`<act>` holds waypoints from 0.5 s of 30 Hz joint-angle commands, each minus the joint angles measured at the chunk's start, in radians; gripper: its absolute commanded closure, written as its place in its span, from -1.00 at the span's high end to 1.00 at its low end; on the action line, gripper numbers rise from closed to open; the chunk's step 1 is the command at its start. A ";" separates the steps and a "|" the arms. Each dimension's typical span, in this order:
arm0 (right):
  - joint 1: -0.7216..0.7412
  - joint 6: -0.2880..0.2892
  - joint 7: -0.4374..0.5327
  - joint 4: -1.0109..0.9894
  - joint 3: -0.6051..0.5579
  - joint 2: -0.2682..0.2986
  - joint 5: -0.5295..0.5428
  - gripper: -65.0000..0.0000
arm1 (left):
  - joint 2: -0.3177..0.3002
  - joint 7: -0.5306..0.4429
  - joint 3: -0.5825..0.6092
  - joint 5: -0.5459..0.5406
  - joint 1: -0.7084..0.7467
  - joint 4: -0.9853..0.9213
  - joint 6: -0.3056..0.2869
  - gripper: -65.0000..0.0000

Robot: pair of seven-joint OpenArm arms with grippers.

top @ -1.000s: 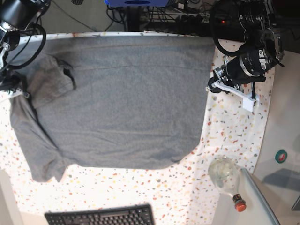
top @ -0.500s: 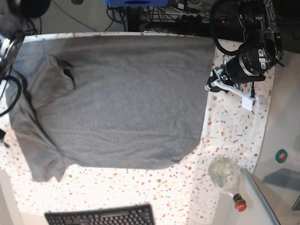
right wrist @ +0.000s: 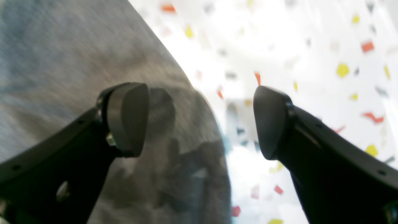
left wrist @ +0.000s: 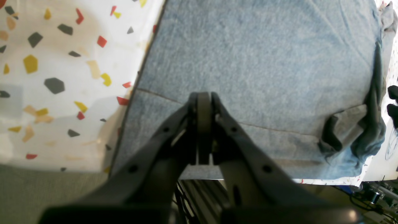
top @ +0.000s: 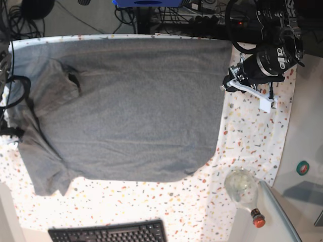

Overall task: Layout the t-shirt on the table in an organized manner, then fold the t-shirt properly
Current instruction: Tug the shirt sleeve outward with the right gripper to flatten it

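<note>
T-shirt (top: 131, 108): heather-grey, short-sleeved, spread mostly flat over the far and middle part of the desk (top: 247, 146), which wears a white cloth flecked red, yellow and grey. In the base view the body lies smooth, its straight edge running near-to-far on the right. The left side is bunched, with a dark fold near the far-left corner and a crumpled sleeve trailing toward the near left.

Left end effector (left wrist: 203, 102): jaws pressed together, nothing between them. The left wrist view places it over the shirt's stitched hem band, though contact with the fabric cannot be judged. That view also shows the shirt (left wrist: 264, 77) reaching almost to the desk's far edge, with the dark fold at its right. In the base view this arm sits at the far right, its tip at the shirt's right edge.

Right end effector (right wrist: 200, 119): jaws standing wide apart and holding nothing. The blurred right wrist view shows one finger (right wrist: 127, 118) above grey fabric (right wrist: 77, 77) and the other over bare speckled cloth (right wrist: 311, 46), the shirt's edge running between them. The base view shows part of this gripper at the left edge, along with cables.

Other items, base view only: a black keyboard (top: 108, 232) at the near edge; a clear glass bottle with a red cap (top: 245, 191) lying at the near right.
</note>
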 commanded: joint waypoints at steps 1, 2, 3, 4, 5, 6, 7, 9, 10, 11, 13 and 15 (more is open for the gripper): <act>0.027 0.001 0.018 0.012 -0.002 0.011 0.006 0.52 | -0.006 -0.008 -0.003 -0.008 -0.004 0.016 -0.003 -1.00; 0.020 0.001 0.018 0.012 -0.002 0.008 0.006 0.52 | -0.006 -0.008 -0.003 -0.008 -0.004 0.016 -0.003 -1.00; 0.016 0.001 0.018 0.012 -0.002 0.008 0.006 0.52 | -0.006 -0.008 -0.003 -0.008 -0.004 0.016 -0.003 -1.00; 0.015 0.001 0.018 0.012 -0.002 0.007 0.006 0.52 | -0.006 -0.008 -0.003 -0.008 -0.004 0.018 -0.003 -1.00; 0.010 0.001 0.018 0.012 -0.002 0.005 0.006 0.52 | -0.006 -0.008 -0.003 -0.008 -0.004 0.018 -0.003 -1.00; 0.009 0.001 0.018 0.012 -0.002 0.005 0.006 0.52 | -0.006 -0.008 -0.003 -0.008 -0.004 0.018 -0.003 -1.00; 0.009 0.001 0.018 0.012 -0.002 0.005 0.006 0.52 | -0.006 -0.008 -0.003 -0.008 -0.004 0.018 -0.003 -1.00; 0.007 0.001 0.018 0.012 -0.002 0.005 0.006 0.52 | -0.006 -0.008 -0.003 -0.008 -0.004 0.018 -0.003 -1.00; 0.004 0.001 0.018 0.012 -0.002 0.005 0.006 0.52 | -0.006 -0.008 -0.003 -0.008 -0.003 0.018 -0.003 -1.00; 0.004 0.001 0.018 0.012 -0.002 0.005 0.006 0.52 | -0.006 -0.008 -0.003 -0.008 -0.003 0.018 -0.003 -1.00; 0.001 -0.008 0.020 0.012 -0.002 0.005 0.006 0.52 | -0.006 -0.008 -0.003 -0.008 -0.003 0.018 -0.003 -1.00; -0.011 -0.031 0.026 0.012 -0.002 0.002 0.006 0.45 | -0.006 -0.008 -0.003 -0.008 -0.003 0.018 -0.003 -1.00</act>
